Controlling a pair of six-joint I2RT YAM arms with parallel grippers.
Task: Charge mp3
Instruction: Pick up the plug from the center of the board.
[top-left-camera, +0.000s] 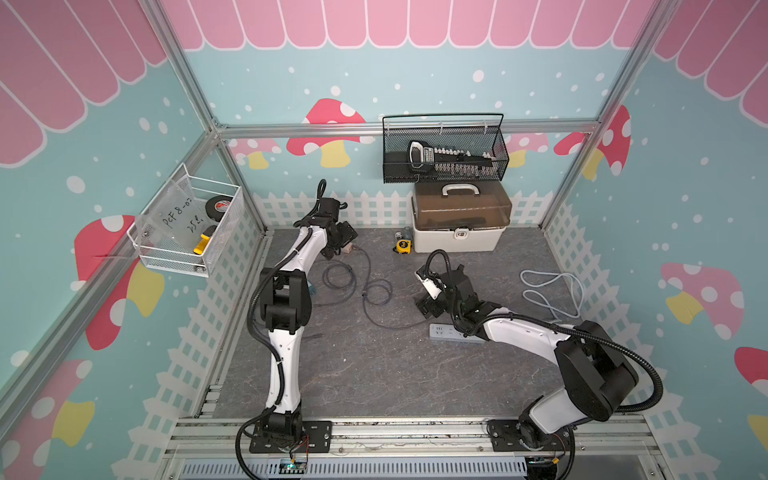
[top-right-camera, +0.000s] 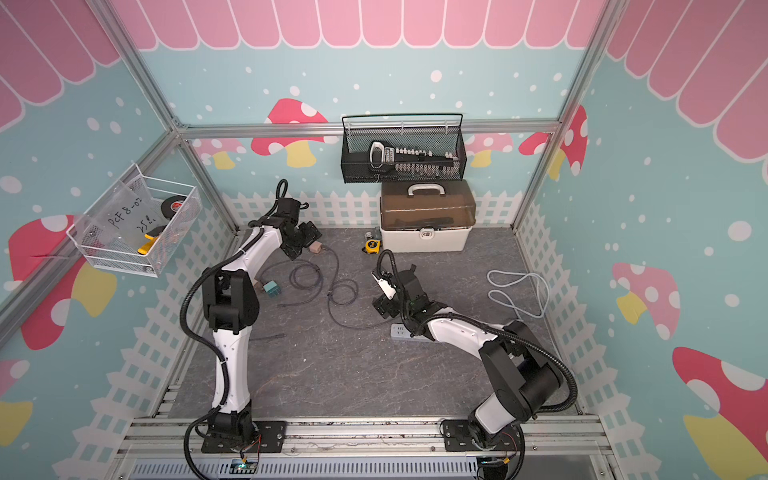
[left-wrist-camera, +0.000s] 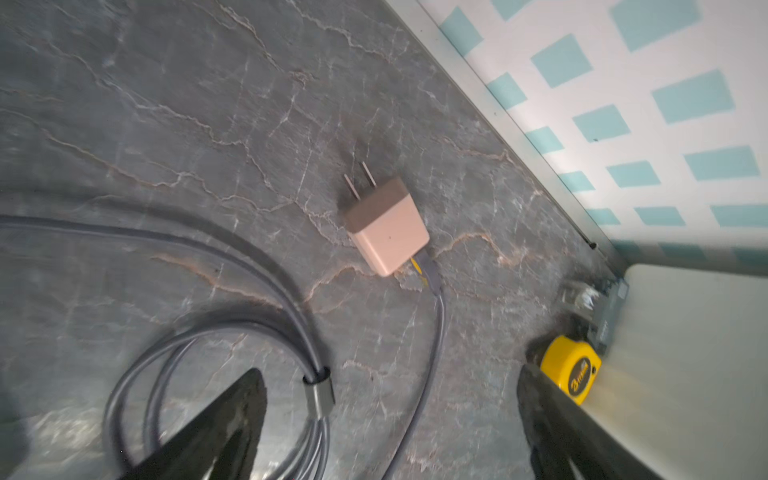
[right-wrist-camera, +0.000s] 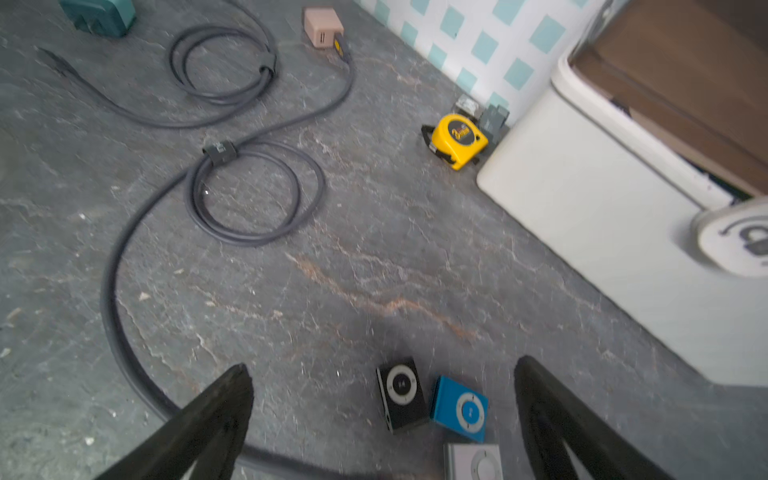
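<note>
Hovering over the pink adapter (left-wrist-camera: 386, 226), my left jaws stand wide and empty. I judge this plug has to go into the power strip (top-left-camera: 446, 332), which lies well apart, partly under my right arm. The adapter rests on its side on the surface (top-left-camera: 374, 374) with its 2 prongs bare. It sits ahead of my jaw tips, roughly in line with the gap but not yet between them. The grey cable (left-wrist-camera: 436, 328) is already seated in it and runs through a tied coil toward my right side, laid out, I think, to reach a player. My right jaws are wide too and hold nothing. They hang over 3 mp3 players lying flat and close together. The black player (right-wrist-camera: 401, 392) and blue player (right-wrist-camera: 459, 407) lie within the gap just past the tips, and the silver player (right-wrist-camera: 473, 461) lies deeper between them, partly cut off. I cannot tell which 1 is meant, nor where the cable's free end lies.
</note>
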